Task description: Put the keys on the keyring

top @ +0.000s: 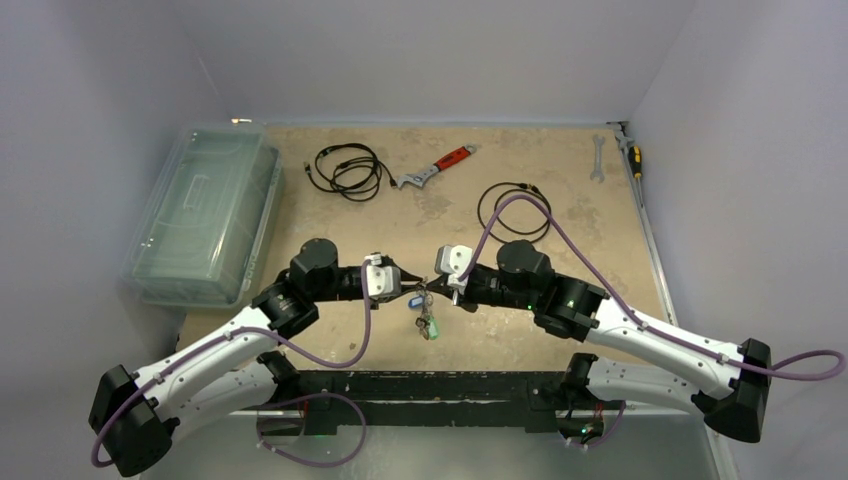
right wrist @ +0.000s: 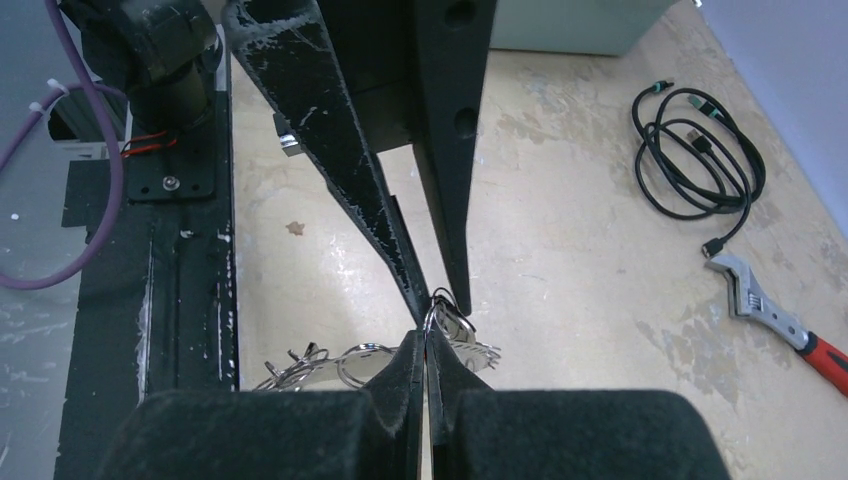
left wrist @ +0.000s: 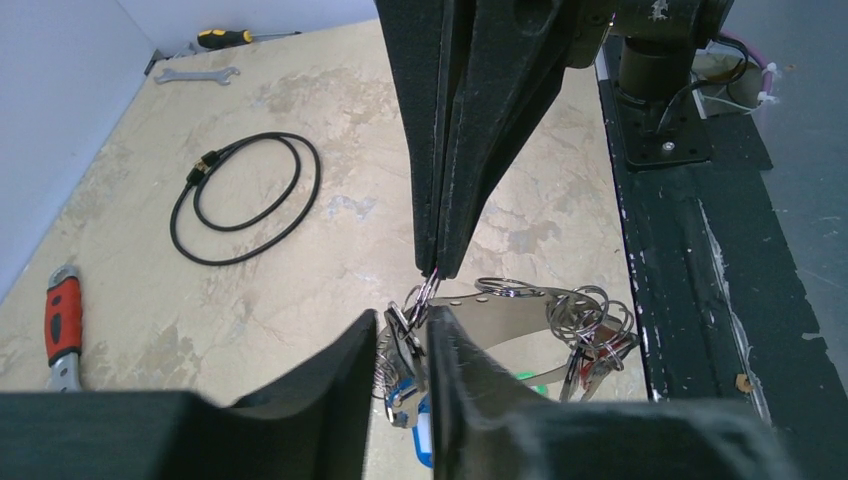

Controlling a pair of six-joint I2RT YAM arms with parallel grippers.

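Note:
My two grippers meet tip to tip above the table's near middle. The left gripper (top: 413,288) is closing around small rings beside a blue tag (left wrist: 421,438); the tag also shows in the top view (top: 416,299). The right gripper (top: 432,291) is shut, pinching a thin wire loop of the keyring (left wrist: 512,310), a grey metal hoop that also shows in the right wrist view (right wrist: 472,348). Several keys (left wrist: 590,345) on small split rings hang from the hoop, with green and red bits among them (top: 428,324).
A clear plastic box (top: 205,215) stands at the left. Two black cable coils (top: 348,170) (top: 512,205), a red-handled wrench (top: 440,165), a spanner (top: 597,157) and a screwdriver (top: 632,160) lie at the back. The black base bar (top: 430,385) runs along the near edge.

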